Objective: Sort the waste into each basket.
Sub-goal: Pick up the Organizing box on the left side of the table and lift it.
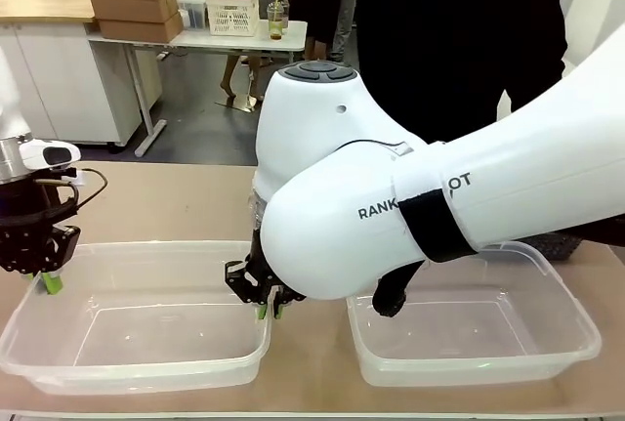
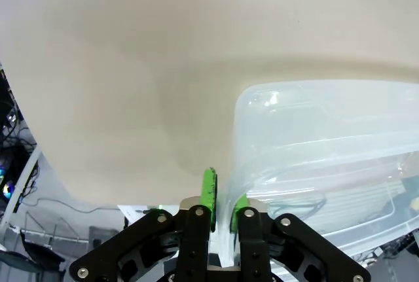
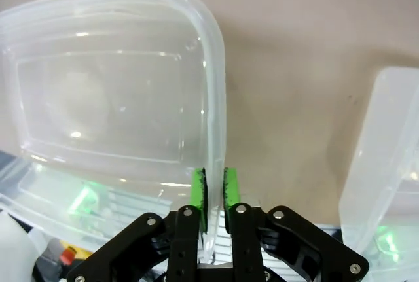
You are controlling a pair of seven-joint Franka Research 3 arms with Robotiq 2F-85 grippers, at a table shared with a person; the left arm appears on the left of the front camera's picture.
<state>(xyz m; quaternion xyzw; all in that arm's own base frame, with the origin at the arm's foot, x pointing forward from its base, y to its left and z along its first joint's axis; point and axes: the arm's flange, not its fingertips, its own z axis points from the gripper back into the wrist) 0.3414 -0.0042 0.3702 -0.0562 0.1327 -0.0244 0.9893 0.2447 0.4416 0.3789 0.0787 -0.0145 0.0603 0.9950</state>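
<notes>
Two clear plastic baskets stand side by side at the table's near edge: the left basket (image 1: 146, 343) and the right basket (image 1: 547, 338), both empty. My left gripper (image 1: 47, 282) is shut on the left basket's left rim, and in the left wrist view that gripper (image 2: 224, 197) has the basket (image 2: 327, 158) wall between its green pads. My right arm reaches across, with its gripper (image 1: 270, 310) shut on the same basket's right rim. In the right wrist view this gripper (image 3: 214, 193) pinches the rim of the basket (image 3: 111, 79). The waste is out of view.
A person in black (image 1: 459, 40) stands at the far side. The right basket (image 3: 386, 151) lies close beside the gripped rim. Something dark and latticed (image 1: 559, 245) sits behind the right basket. My right arm's bulk (image 1: 420, 206) covers the table's middle.
</notes>
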